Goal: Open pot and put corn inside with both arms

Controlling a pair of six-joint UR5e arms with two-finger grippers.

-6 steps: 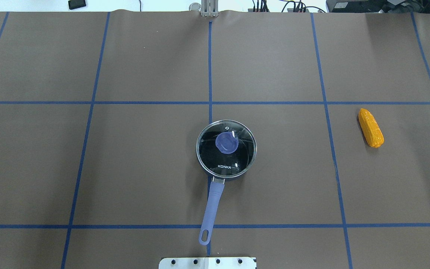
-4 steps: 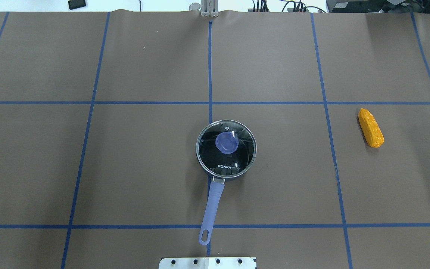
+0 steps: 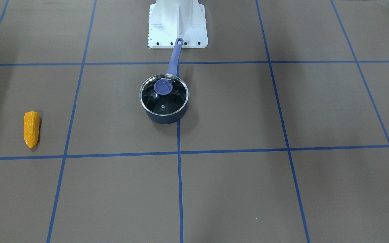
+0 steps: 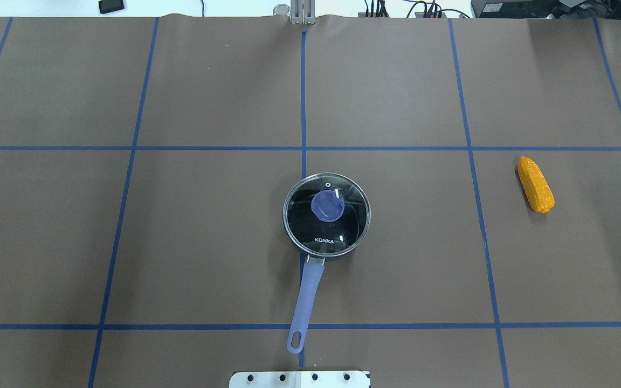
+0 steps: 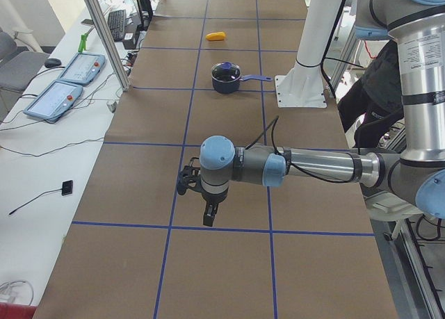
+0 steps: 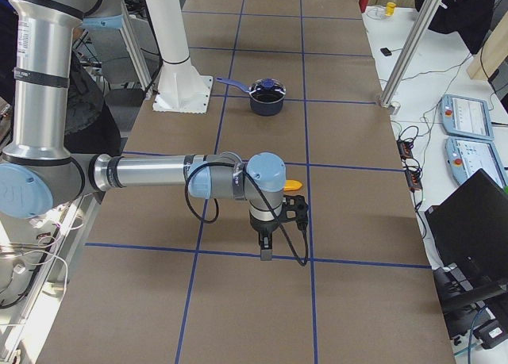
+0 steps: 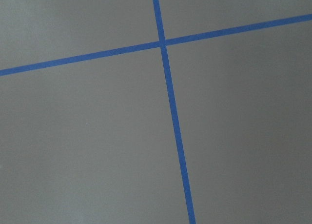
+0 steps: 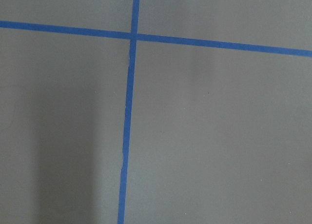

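The dark blue pot [image 4: 310, 285] stands at the table's middle, its purple-blue handle pointing toward the robot base. The glass lid with a blue knob [image 4: 326, 206] sits shut on it. The pot also shows in the front view [image 3: 165, 118]. The orange-yellow corn [image 4: 535, 184] lies on the table far to the pot's right, also seen in the front view [image 3: 31, 129]. My left gripper [image 5: 208, 218] shows only in the left side view, my right gripper [image 6: 266, 249] only in the right side view. Both hang above bare table far from the pot. I cannot tell if they are open or shut.
The white base pedestal [image 3: 177, 23] stands just behind the pot handle's end. Blue tape lines [image 4: 303, 148] grid the brown table cover. Both wrist views show only table and tape. Teach pendants [image 5: 66, 86] and cables lie beyond the far edge.
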